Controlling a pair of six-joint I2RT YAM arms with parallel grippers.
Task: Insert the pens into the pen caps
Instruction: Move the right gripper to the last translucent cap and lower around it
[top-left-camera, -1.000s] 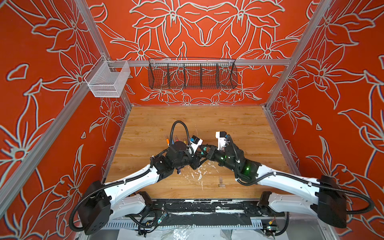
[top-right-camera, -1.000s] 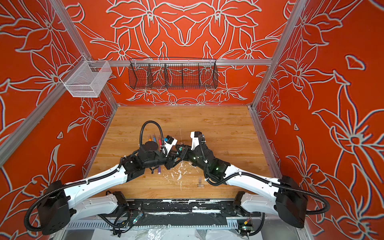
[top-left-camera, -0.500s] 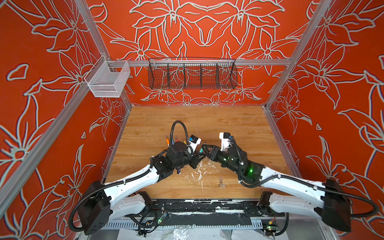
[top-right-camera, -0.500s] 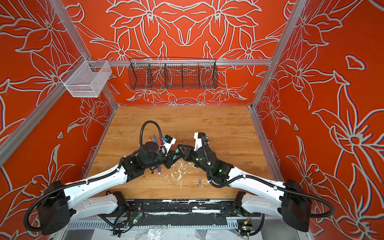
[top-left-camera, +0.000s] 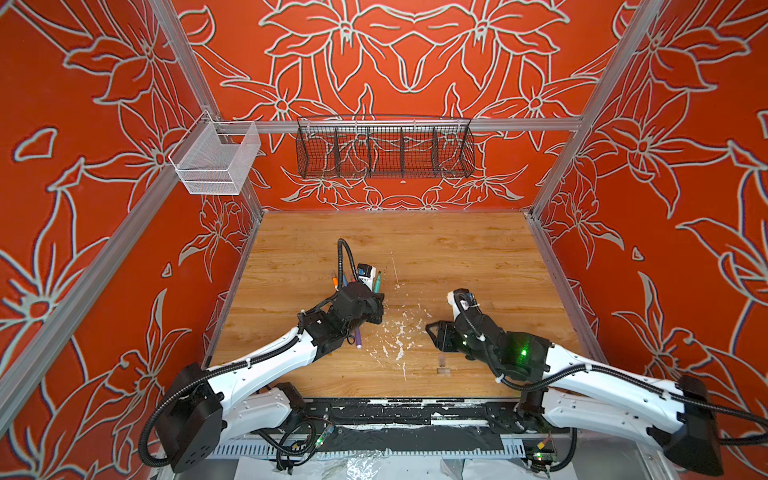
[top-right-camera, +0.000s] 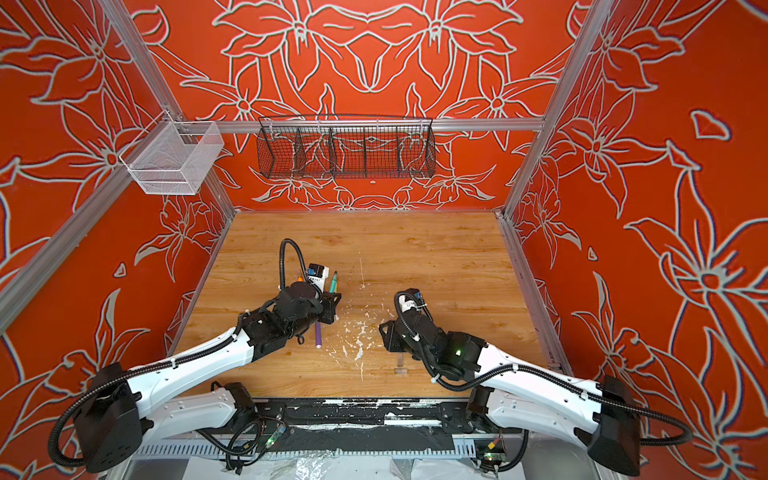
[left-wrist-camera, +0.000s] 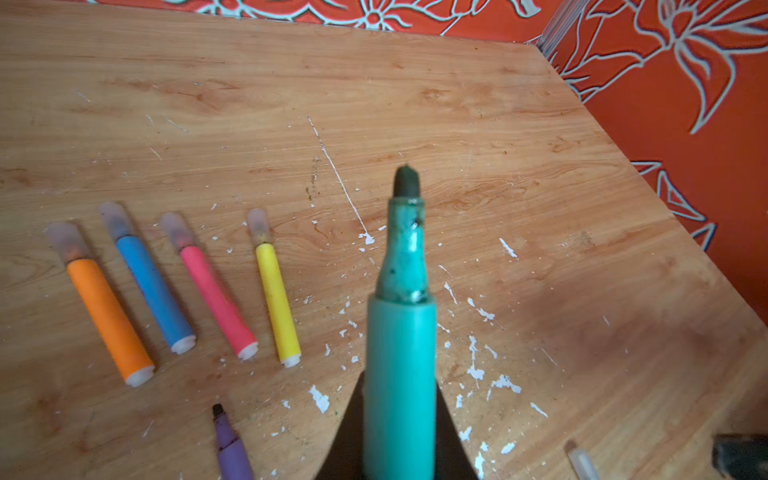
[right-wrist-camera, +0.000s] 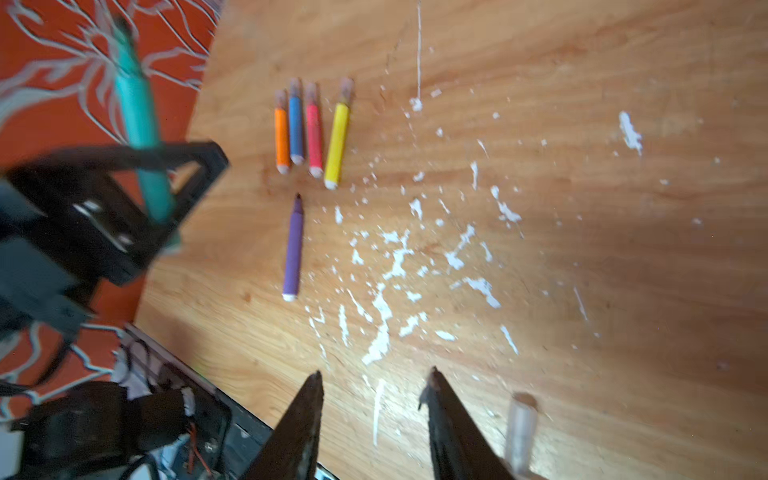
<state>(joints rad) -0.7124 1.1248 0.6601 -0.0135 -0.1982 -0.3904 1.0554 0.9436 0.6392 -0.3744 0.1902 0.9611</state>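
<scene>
Plastic marker pens lie in a row left of the middle of the wooden table (top-left-camera: 457, 257): the orange marker pen (left-wrist-camera: 109, 320), the blue marker pen (left-wrist-camera: 153, 291), the pink marker pen (left-wrist-camera: 216, 299) and the yellow marker pen (left-wrist-camera: 276, 299). Each has already a cloudy clear cap (left-wrist-camera: 66, 243) over its tip. Just beside them, nearer to the robot, the purple marker pen (left-wrist-camera: 230, 449) lies flat with its dark tip bare.

Next comes the left gripper (top-left-camera: 376, 305). Its jaws are pressed tight on the barrel of the teal-green marker pen (left-wrist-camera: 401, 374), which is held above the table, tip bare and pointing away from the arm.

One second ago the two grippers met over the middle and the right one was clamped. Now the right gripper (right-wrist-camera: 376, 374) has let go and drawn back to the right, its fingers parted with nothing between them. I judge the green pen was handed over to the left side.

White flecks of debris (right-wrist-camera: 395, 266) lie between the arms. Just beside the right gripper a small clear plastic cap (right-wrist-camera: 519, 432) lies on the wood, so picking it seems the next step; two pens wait for caps
</scene>
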